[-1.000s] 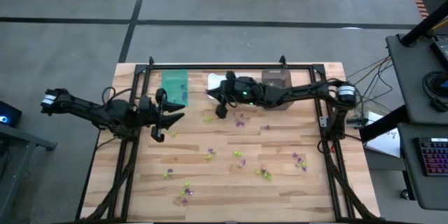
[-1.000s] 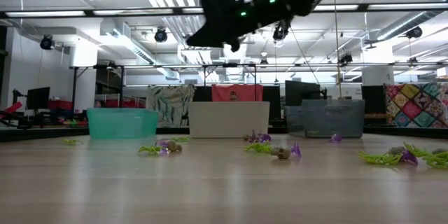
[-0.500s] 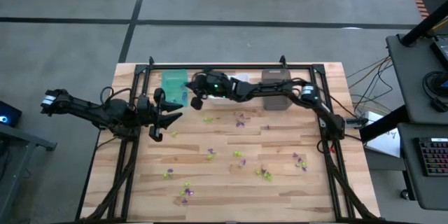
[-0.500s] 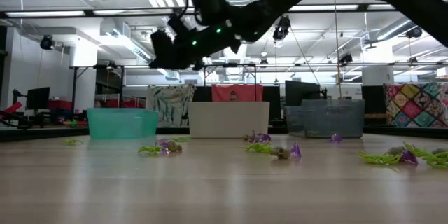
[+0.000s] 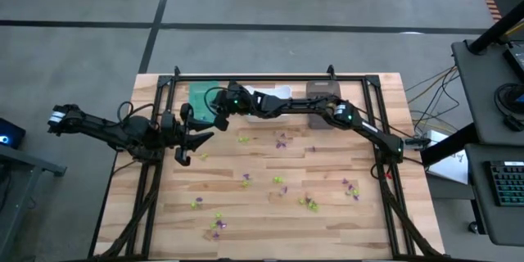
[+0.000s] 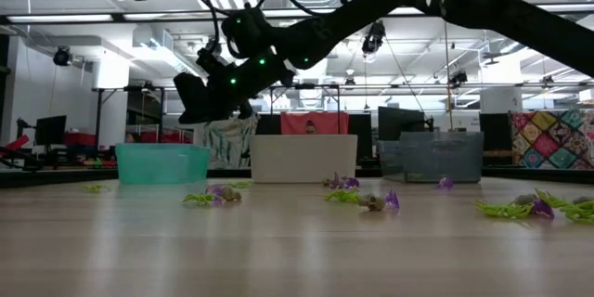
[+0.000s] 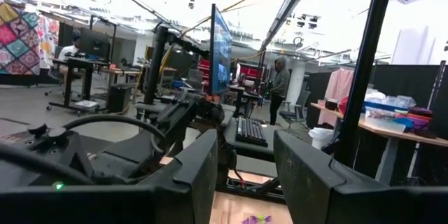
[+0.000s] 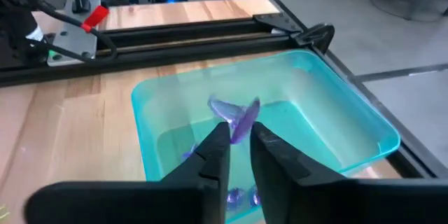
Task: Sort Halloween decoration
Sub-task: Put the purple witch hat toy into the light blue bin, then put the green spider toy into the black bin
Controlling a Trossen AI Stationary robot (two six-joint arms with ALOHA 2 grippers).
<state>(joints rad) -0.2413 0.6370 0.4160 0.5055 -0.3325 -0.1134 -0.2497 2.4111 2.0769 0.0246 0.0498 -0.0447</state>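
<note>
Hovering — right gripper point(image 8: 240, 134), one teal bin point(image 8: 353, 98)

High view looks straight down on the whole worktop point(image 5: 270, 205). Low view faces level across it. Right wrist view sits close above the teal bin point(image 8: 336, 98), shared with both.

Both arms are dark, jointed and slim, the right arm point(image 5: 327, 108) carrying small green indicator lights near its wrist and a looping black cable along its links, the left arm point(image 5: 106, 128) ending in a pale cylindrical cap, each tipped with two blunt black fingers point(image 8: 213, 155).
</note>
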